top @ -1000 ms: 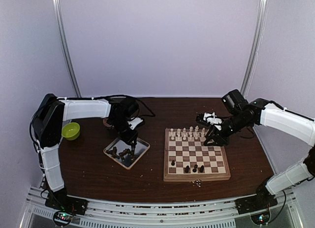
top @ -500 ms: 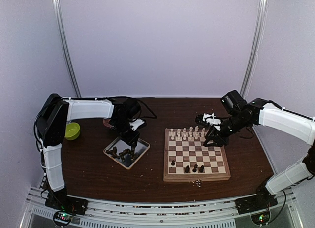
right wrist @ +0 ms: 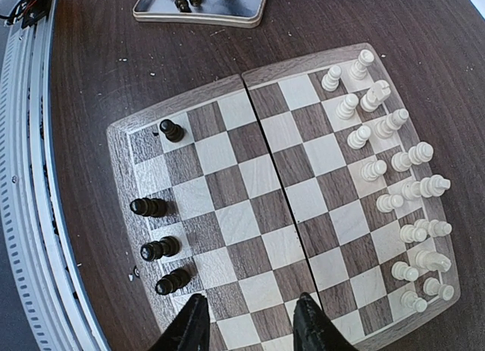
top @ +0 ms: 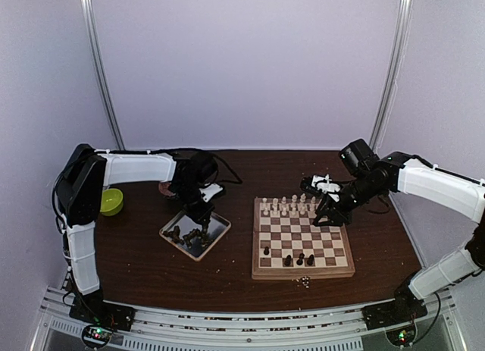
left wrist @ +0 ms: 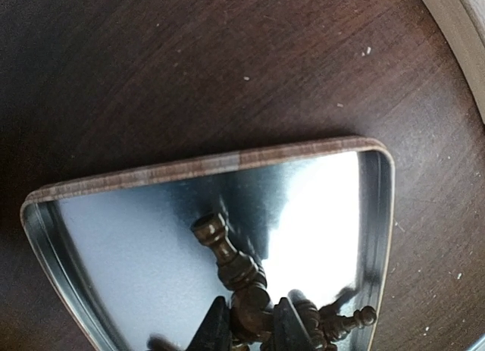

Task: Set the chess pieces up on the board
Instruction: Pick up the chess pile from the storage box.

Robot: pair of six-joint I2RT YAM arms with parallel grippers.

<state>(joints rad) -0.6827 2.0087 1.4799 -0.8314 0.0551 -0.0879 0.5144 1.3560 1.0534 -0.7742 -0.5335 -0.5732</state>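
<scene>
Left gripper [left wrist: 252, 332] pinches a dark brown chess piece [left wrist: 227, 249] in the silver metal tray [left wrist: 379, 214]; the checked wooden board [right wrist: 261, 214] holds only four dark pieces [right wrist: 148, 207].

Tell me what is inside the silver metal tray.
The left gripper grips a dark chess piece lying on the silver tray's floor; more dark pieces lie beside it. Dark pieces lie beneath the fingers too.
</scene>
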